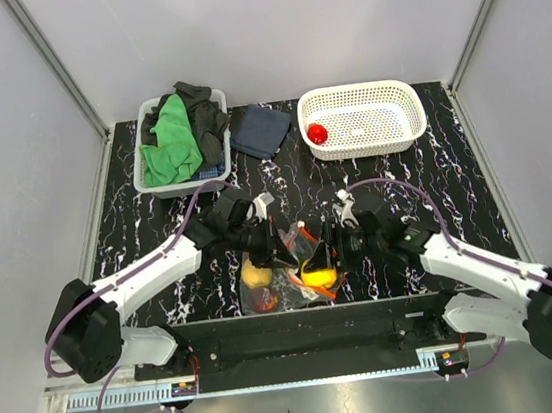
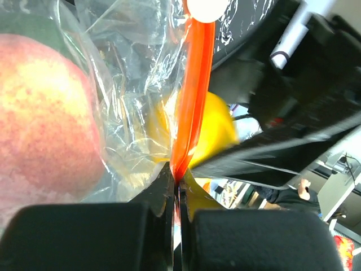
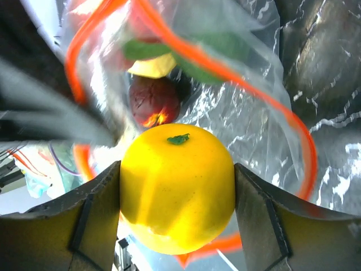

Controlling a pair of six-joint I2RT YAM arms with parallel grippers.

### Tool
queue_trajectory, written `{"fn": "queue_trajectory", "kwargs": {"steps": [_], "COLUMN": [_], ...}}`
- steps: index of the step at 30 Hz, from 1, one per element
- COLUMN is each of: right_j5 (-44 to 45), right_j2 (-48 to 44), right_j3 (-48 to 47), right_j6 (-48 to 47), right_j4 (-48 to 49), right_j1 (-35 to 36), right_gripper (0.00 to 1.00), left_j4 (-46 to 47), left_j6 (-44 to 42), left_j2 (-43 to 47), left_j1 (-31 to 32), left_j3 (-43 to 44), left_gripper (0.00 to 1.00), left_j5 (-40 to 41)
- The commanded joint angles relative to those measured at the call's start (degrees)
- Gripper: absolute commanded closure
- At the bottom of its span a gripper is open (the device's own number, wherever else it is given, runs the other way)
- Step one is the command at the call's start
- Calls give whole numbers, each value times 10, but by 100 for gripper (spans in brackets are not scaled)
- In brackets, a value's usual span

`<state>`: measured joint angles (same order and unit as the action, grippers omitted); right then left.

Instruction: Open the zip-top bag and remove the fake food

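Note:
The zip-top bag (image 1: 288, 288) lies open near the table's front edge, crinkly and clear with a red-orange zip strip (image 2: 192, 101). My left gripper (image 2: 177, 180) is shut on that strip, pinching one side of the mouth. My right gripper (image 3: 177, 192) is shut on a yellow fruit (image 3: 177, 186) with a green stem mark, at the bag's mouth; its fingers (image 3: 90, 220) press both sides. More fake food sits inside the bag: a dark red piece (image 3: 152, 101) and a pink-yellow peach (image 2: 39, 113). From above, the right gripper is over the yellow fruit (image 1: 318, 277), the left just left of it.
A white perforated basket (image 1: 364, 147) stands at the back right with a red fruit (image 1: 317, 133) in it. A white bin (image 1: 178, 186) of green and dark cloths is at the back left, with a dark blue cloth (image 1: 259, 130) beside it.

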<state>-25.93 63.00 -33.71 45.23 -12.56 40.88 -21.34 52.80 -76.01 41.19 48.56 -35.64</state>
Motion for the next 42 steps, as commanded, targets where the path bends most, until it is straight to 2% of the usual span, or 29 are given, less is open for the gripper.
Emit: {"fn": "queue_trajectory", "kwargs": {"steps": [1,7,13,16,21,24,30,37,42], "right_j5": [46,147,255,271,241,235,205,175,142], "right_j2": [-76,-121,-44,24,151,231,411,623,736], "right_j3": [-19,-74,-187,-258,-374,-439,-593,-817,-959], "right_j6": [-4,16,-57,-112,-160,-189,-207,-240,-245], "right_j4": [-98,-129,-141,-142,-134,-119,-108,-150,-222], "right_j1": [2,2,-4,-40,-156,-203,-286,-332,-339], "right_gripper": [53,53,51,49,49,49,49,43,37], "left_j4": [-1,0,-9,-27,-32,-40,-68,-97,-156], "left_j6": [-18,-21,-30,-42,-47,-61,-117,-168,-218], "left_j2": [25,37,62,73,90,95,47,-14,-45], "left_j1": [1,1,1,1,1,1,0,0,-3], "left_j3": [-8,-14,-21,-18,-18,-8,45,94,149], "left_gripper": [100,100,100,100,100,100,100,100,100], "left_j5": [11,9,0,2,9,20,23,-14,-15]}}
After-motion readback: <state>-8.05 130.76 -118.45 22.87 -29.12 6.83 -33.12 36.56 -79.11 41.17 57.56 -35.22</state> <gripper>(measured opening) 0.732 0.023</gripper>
